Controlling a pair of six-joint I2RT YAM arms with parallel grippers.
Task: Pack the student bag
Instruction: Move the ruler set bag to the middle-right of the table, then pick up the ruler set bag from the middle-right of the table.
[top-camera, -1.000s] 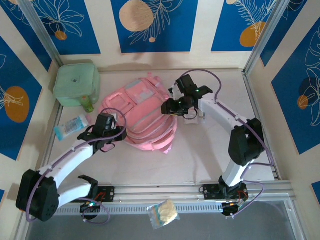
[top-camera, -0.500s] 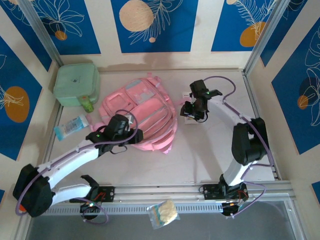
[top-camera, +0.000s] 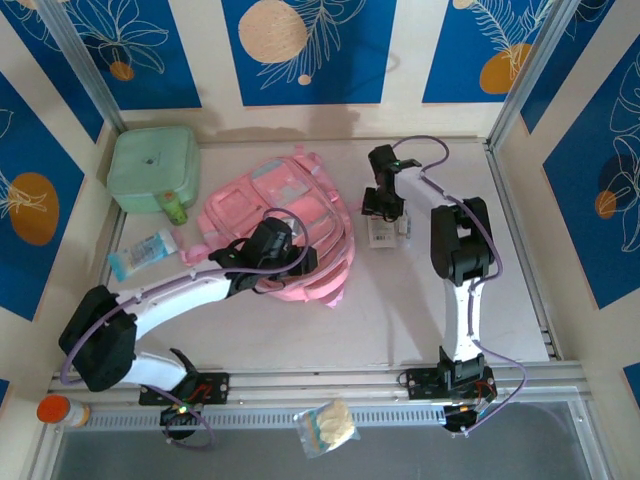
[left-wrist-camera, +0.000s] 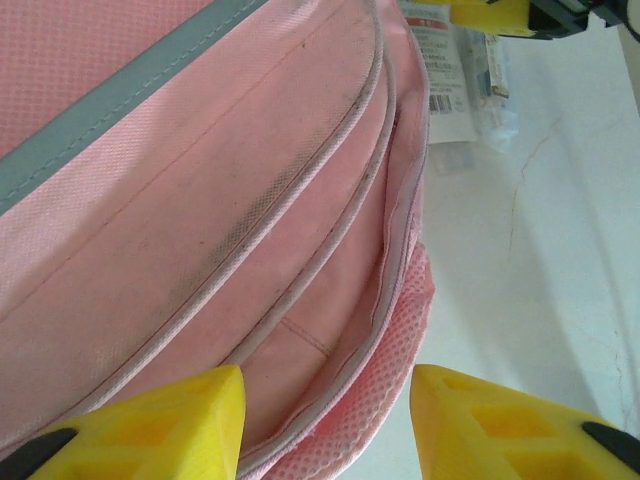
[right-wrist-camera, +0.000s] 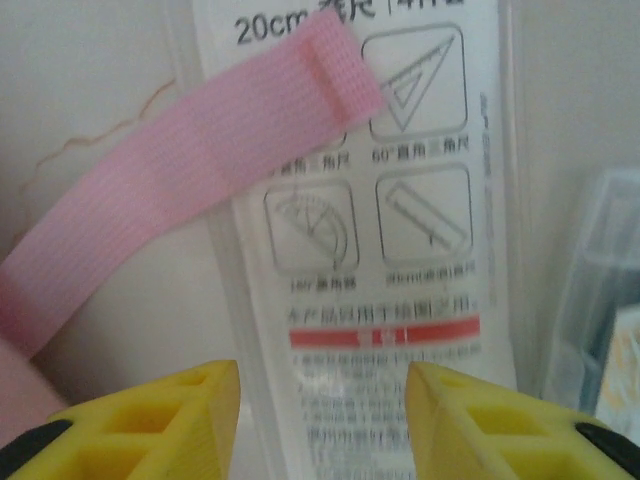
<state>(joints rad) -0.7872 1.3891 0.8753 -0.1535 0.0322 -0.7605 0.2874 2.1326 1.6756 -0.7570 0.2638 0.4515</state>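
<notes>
At the back middle of the counter (top-camera: 400, 310) lies the student bag (top-camera: 290, 215), flat with its front pockets facing up. The mint-green case (top-camera: 152, 168) is near its left, and a clear geometry-set packet (top-camera: 385, 232) sits just beside its right edge. The left claw (top-camera: 290, 262) hangs over the bag's near right corner. Its yellow fingers (left-wrist-camera: 160, 420) stand apart, released, with the bag's piped seams and mesh side beneath them and nothing gripped. The right claw (top-camera: 383, 203) is above the packet's far end, its fingers (right-wrist-camera: 150, 415) also spread and released. Between them shows the packet's printed label with ruler and protractor drawings, and a pink strap (right-wrist-camera: 190, 170) lies across its upper left corner. A blue-and-white pouch (top-camera: 145, 252) and a small green bottle (top-camera: 176, 208) lie left of the bag, near the case.
</notes>
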